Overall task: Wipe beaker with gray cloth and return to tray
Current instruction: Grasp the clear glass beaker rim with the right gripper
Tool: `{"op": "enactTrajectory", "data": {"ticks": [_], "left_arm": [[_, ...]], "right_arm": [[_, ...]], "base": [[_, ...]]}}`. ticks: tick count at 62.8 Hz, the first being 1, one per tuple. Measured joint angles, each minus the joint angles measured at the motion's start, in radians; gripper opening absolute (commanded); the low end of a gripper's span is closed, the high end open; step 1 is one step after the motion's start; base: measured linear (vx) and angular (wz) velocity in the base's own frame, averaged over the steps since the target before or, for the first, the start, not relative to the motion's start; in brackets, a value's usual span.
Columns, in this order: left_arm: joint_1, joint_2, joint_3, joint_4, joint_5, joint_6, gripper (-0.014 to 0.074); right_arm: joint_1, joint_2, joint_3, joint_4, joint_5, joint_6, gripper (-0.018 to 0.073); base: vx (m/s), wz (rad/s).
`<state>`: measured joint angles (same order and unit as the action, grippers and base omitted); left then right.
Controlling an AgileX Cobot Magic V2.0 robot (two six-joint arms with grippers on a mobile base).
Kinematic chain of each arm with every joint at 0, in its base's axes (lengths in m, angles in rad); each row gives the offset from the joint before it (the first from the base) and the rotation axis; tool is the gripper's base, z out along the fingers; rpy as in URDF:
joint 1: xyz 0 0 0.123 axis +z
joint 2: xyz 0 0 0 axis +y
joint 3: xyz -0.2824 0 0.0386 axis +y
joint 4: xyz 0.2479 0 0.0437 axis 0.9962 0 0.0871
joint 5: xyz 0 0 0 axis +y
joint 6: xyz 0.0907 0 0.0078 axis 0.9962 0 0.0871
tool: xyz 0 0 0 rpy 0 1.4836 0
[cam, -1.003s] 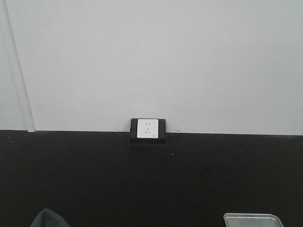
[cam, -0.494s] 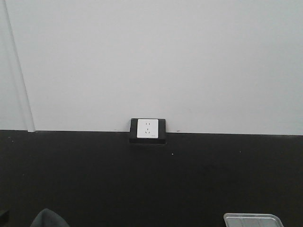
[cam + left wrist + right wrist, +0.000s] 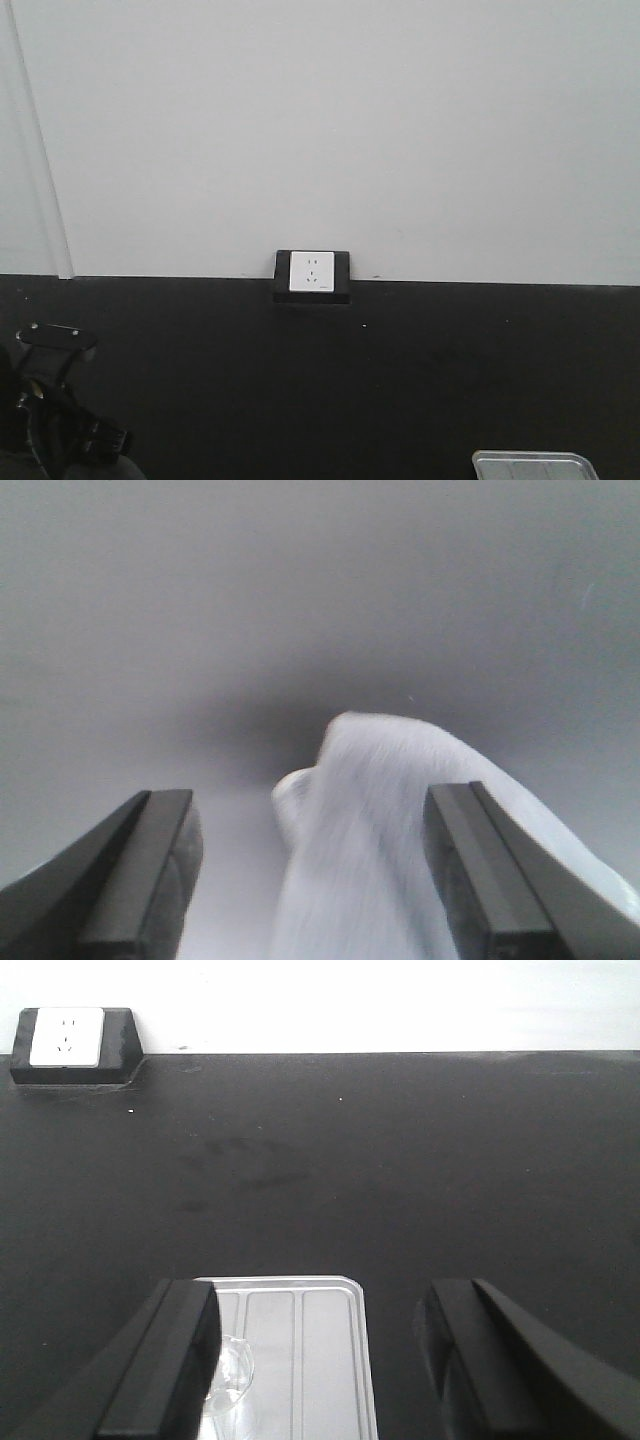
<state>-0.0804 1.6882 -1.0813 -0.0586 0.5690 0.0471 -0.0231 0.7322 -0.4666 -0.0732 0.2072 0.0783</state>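
In the left wrist view my left gripper (image 3: 310,815) is open, and the pale gray cloth (image 3: 400,850) lies bunched and blurred between its jaws, nearer the right finger. In the front view the left arm (image 3: 55,405) is at the lower left over the black table. My right gripper (image 3: 315,1300) is open and hangs over the silver tray (image 3: 320,1360). The clear glass beaker (image 3: 232,1372) stands on the tray, partly hidden behind the right gripper's left finger. The tray's far rim also shows in the front view (image 3: 533,461).
A white wall socket in a black block (image 3: 312,276) sits at the back of the black tabletop (image 3: 400,380), against the pale wall. It also shows in the right wrist view (image 3: 68,1042).
The left arm has come into the front view at the lower left and now covers the gray cloth that showed there. The tray has not moved.
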Motion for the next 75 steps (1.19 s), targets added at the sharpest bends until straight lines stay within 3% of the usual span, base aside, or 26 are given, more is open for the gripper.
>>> {"op": "enactTrajectory", "data": {"ticks": [8, 15, 33, 47, 55, 63, 70, 75], "left_arm": [[0.0, 0.102, -0.045, -0.005, 0.011, 0.005, 0.058], [0.0, 0.145, -0.053, -0.006, 0.021, 0.006, 0.0495], [0.0, 0.146, -0.056, -0.007, 0.085, 0.009, -0.0003], [0.0, 0.043, -0.056, -0.007, 0.13, 0.009, -0.0006], [0.0, -0.082, -0.049, -0.013, 0.128, 0.009, -0.0003], [0.0, -0.205, -0.005, -0.028, 0.075, 0.009, -0.0003], [0.0, -0.303, 0.062, -0.054, 0.043, 0.009, -0.0003], [0.0, -0.369, 0.119, -0.069, 0.034, 0.009, -0.0003]], "right_arm": [[0.0, 0.0, 0.0, 0.0, 0.0, 0.0, 0.0506], [0.0, 0.0, 0.0, 0.0, 0.0, 0.0, 0.0506], [0.0, 0.0, 0.0, 0.0, -0.004, 0.0, 0.0505], [0.0, 0.009, -0.003, 0.0, 0.006, 0.0, 0.0487], [0.0, 0.076, -0.071, 0.004, 0.155, -0.016, 0.0476], [0.0, 0.201, -0.203, 0.061, 0.337, -0.146, 0.0476], [0.0, 0.337, -0.332, 0.17, 0.463, -0.292, 0.0476], [0.0, 0.44, -0.419, 0.236, 0.538, -0.338, 0.0475]], "base": [[0.0, 0.0], [0.0, 0.0], [0.0, 0.0], [0.0, 0.0], [0.0, 0.0], [0.0, 0.0], [0.0, 0.0], [0.0, 0.0]]}}
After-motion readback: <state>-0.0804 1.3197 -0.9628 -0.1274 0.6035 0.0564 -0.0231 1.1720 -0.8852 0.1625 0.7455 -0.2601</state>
